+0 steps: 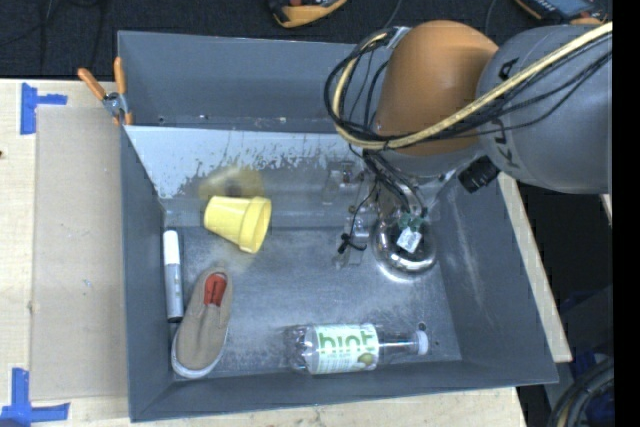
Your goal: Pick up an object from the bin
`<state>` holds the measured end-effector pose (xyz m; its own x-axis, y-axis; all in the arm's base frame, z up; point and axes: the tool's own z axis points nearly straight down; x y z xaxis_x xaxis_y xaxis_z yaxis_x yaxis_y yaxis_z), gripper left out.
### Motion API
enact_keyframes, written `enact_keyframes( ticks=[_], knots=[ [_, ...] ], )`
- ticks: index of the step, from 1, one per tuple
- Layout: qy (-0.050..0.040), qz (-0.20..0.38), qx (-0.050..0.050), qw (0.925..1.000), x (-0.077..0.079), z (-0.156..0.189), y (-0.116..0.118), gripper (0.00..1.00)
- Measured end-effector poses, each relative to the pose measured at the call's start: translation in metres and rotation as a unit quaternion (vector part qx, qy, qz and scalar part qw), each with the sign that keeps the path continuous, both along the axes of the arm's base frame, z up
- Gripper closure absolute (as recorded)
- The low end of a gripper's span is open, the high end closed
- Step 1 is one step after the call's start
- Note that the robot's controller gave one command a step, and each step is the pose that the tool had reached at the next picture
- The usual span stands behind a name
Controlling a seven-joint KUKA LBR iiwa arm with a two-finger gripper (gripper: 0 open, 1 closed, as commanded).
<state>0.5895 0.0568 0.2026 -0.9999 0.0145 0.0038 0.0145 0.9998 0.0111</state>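
We're seeing a grey metal bin [290,290], matt and scuffed; a smooth yellow plastic cup [238,222]; a soft beige cloth shoe [203,325]; a glossy clear plastic bottle [340,348]; the arm's smooth, shiny orange dome cover [430,85].

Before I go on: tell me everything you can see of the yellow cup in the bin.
The yellow cup is small, plain and tapered, and looks like plastic, with no marks on it. It lies on its side on the floor of the bin, in the left rear part close to the back wall. Its narrow base points left and its wider rim points right. It touches nothing else. The marker and the beige shoe lie apart, nearer the front.
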Motion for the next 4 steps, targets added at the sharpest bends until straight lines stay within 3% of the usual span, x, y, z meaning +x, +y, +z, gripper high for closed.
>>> enact_keyframes(
  ticks=[1,2,3,4],
  knots=[
    [0.0034,0.006,0.001,1.0000,0.023,-0.078,0.050,0.00],
    [0.0040,0.057,0.001,0.9984,0.026,-0.098,0.041,0.00],
    [0.0025,0.126,0.003,0.9920,0.028,-0.113,0.098,0.00],
    [0.0007,0.076,0.004,0.9971,0.031,-0.080,0.183,0.00]
  ],
)
